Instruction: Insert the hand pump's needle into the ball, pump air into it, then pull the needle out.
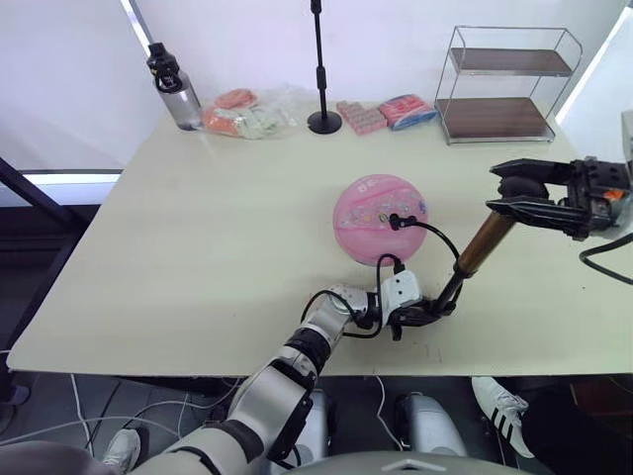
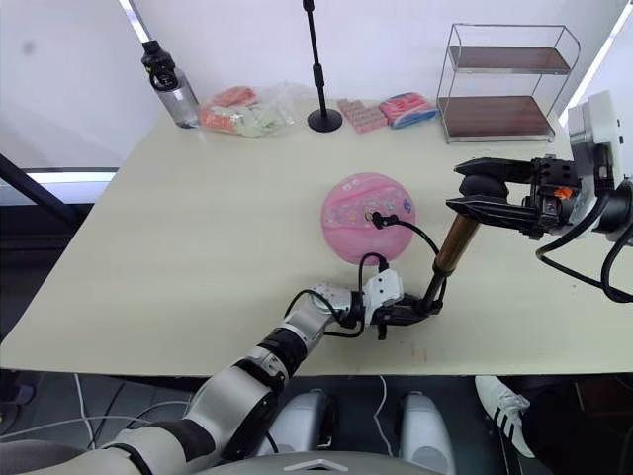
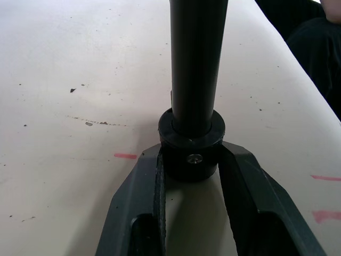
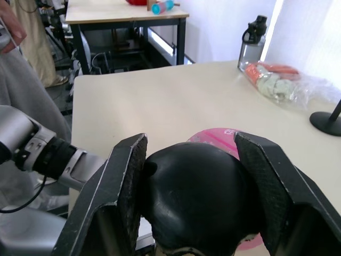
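The pink ball (image 1: 371,220) rests mid-table. The hand pump (image 1: 483,245) stands tilted to its right, gold barrel above a black lower end. Its thin black hose (image 1: 443,237) arcs from the pump's foot to the valve on top of the ball. The needle is hidden where the hose tip meets the valve. My left gripper (image 1: 435,312) lies low on the table, shut on the pump's black base cap (image 3: 192,154). My right gripper (image 1: 499,188) is up at the pump's top, its fingers pressed on both sides of the black handle (image 4: 197,192).
Along the far edge stand a water bottle (image 1: 173,89), a bag of snack packets (image 1: 247,114), a black stand (image 1: 321,74), more packets (image 1: 391,112) and a wire shelf (image 1: 504,84). A person (image 4: 13,80) and a second table (image 4: 122,13) appear beyond the table's left side.
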Controlling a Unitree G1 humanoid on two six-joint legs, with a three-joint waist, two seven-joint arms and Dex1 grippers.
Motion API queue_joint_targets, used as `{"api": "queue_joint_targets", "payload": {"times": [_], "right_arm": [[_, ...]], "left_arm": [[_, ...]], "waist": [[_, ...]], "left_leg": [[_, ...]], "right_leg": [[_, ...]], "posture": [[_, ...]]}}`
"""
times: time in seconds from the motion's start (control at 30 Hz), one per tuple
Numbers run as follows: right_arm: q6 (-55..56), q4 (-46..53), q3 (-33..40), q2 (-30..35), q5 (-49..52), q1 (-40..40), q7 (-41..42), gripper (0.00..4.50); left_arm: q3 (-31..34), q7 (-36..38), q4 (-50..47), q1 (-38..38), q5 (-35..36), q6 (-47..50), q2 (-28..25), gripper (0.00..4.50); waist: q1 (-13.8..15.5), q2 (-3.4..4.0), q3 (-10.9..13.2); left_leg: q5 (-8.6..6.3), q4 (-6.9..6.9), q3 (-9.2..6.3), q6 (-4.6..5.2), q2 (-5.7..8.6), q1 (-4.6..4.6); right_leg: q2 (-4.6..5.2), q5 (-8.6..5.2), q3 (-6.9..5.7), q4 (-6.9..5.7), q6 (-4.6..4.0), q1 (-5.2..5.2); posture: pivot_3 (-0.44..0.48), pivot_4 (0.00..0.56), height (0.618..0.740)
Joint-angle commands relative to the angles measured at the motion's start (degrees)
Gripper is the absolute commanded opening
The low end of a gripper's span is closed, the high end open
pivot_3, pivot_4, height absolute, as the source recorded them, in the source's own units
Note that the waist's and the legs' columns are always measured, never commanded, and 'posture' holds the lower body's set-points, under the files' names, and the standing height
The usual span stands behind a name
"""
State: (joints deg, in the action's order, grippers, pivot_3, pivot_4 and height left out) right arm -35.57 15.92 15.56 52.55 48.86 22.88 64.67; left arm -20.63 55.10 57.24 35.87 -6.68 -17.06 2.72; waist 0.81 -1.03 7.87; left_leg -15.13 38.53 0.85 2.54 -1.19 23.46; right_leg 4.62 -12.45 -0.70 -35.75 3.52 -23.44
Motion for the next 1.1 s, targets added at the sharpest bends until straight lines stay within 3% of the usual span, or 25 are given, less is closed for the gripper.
{"api": "queue_joint_targets", "payload": {"times": [0.03, 0.27, 0.63, 1.1], "right_arm": [[3.8, -0.1, -4.7, -2.2, -6.0, -4.7, -0.2, 2.16], [12.8, -4.4, -10.8, -7.5, -13.7, -11.2, 1.1, 2.16], [25.5, -12.2, -15.0, -12.4, -22.2, -16.0, 1.0, 2.16], [4.2, -3.8, 0.3, -2.3, -1.8, -3.6, -0.3, 2.16]], "left_arm": [[-0.9, -0.3, 5.1, -2.7, -2.0, 2.9, -1.1, 1.00], [-1.0, -0.5, 5.2, -2.7, -2.2, 2.7, -1.1, 1.00], [-0.9, -0.6, 5.3, -2.6, -2.3, 2.7, -1.0, 1.00], [-0.7, -0.2, 5.3, -2.6, -1.9, 2.8, -1.4, 1.00]], "waist": [[0.0, -0.07, -0.1], [-0.1, -0.29, -0.3], [-0.1, -0.44, -0.5], [0.1, -0.02, 0.0]], "left_leg": [[0.00, 0.00, -0.01, 0.00, -0.03, -0.06], [-0.01, -0.11, 0.08, -0.01, -0.08, -0.67], [-0.01, -0.12, 0.09, -0.01, -0.09, -0.78], [-0.01, -0.15, 0.11, -0.01, -0.05, -0.51]], "right_leg": [[-0.04, 0.00, 0.00, 0.00, -0.01, 0.04], [-0.02, -0.03, 0.06, 0.01, -0.01, 0.53], [-0.03, -0.03, 0.07, 0.02, -0.01, 0.62], [0.21, -0.02, 0.05, 0.07, -0.02, 0.42]], "posture": [[0.000, 0.150, 0.740], [0.000, 0.150, 0.740], [0.000, 0.150, 0.740], [0.000, 0.150, 0.740]]}}
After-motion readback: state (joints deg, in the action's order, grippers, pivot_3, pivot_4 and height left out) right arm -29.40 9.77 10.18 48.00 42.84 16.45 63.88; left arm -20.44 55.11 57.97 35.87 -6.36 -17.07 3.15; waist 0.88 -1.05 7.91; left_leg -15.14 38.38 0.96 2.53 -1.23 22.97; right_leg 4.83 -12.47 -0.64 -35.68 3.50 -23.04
